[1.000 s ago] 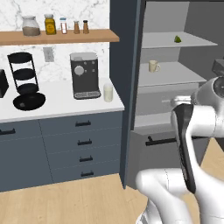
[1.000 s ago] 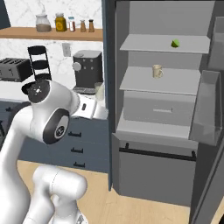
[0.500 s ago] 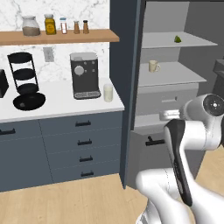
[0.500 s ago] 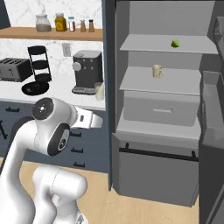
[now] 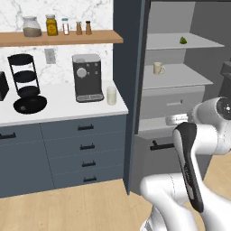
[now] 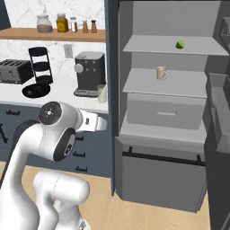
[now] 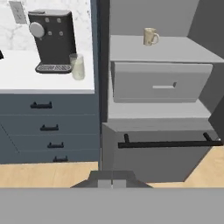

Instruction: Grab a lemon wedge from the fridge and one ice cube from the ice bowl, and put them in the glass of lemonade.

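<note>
Small green thing [image 6: 180,44] on the fridge [image 6: 170,148] top shelf: too tiny to tell what it is. Ice bowl [image 5: 30,104] contents not discernible. Toaster [image 5: 2,85] cut by left edge in the left base view. Open fridge door cut by right edge. Pincer [image 7: 111,182] tips barely poke above the bottom band, pressed together.

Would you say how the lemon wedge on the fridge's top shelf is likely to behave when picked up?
The lemon wedge looks tiny, so probably light. Its rounded shape may rock or slip between fingers. It sits loose on the top shelf, so a nudge would likely slide it.
</note>
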Robot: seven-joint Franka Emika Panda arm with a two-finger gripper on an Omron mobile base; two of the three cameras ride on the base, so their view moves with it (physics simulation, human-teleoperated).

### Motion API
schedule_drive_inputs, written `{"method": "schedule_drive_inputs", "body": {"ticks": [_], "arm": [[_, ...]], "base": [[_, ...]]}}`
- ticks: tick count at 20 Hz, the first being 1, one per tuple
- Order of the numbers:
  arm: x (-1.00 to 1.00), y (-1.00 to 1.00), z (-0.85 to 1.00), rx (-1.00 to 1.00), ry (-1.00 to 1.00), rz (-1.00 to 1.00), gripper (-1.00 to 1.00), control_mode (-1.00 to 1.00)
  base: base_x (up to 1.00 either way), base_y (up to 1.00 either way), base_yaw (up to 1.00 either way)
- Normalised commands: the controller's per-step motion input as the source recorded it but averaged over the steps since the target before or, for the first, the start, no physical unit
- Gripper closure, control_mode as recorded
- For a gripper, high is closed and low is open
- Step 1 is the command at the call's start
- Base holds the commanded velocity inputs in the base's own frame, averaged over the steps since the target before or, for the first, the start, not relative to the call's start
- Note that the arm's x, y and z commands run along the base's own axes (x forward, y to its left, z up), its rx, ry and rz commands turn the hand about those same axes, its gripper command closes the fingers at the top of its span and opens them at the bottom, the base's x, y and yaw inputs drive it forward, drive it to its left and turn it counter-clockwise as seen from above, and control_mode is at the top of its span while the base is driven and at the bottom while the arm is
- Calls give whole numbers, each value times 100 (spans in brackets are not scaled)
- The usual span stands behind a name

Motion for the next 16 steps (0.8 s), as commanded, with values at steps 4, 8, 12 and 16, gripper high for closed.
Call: {"method": "schedule_drive_inputs", "body": {"ticks": [4, 8, 12, 16], "arm": [[7, 0, 25, 0, 5, -8, 100, -100], [0, 11, 73, 0, 37, -9, 100, -100], [0, 31, 19, -2, 19, -2, 100, -100], [-6, 39, 0, 0, 11, 0, 100, -100]], "base": [[0, 0, 0], [0, 0, 0], [0, 0, 0], [0, 0, 0]]}}
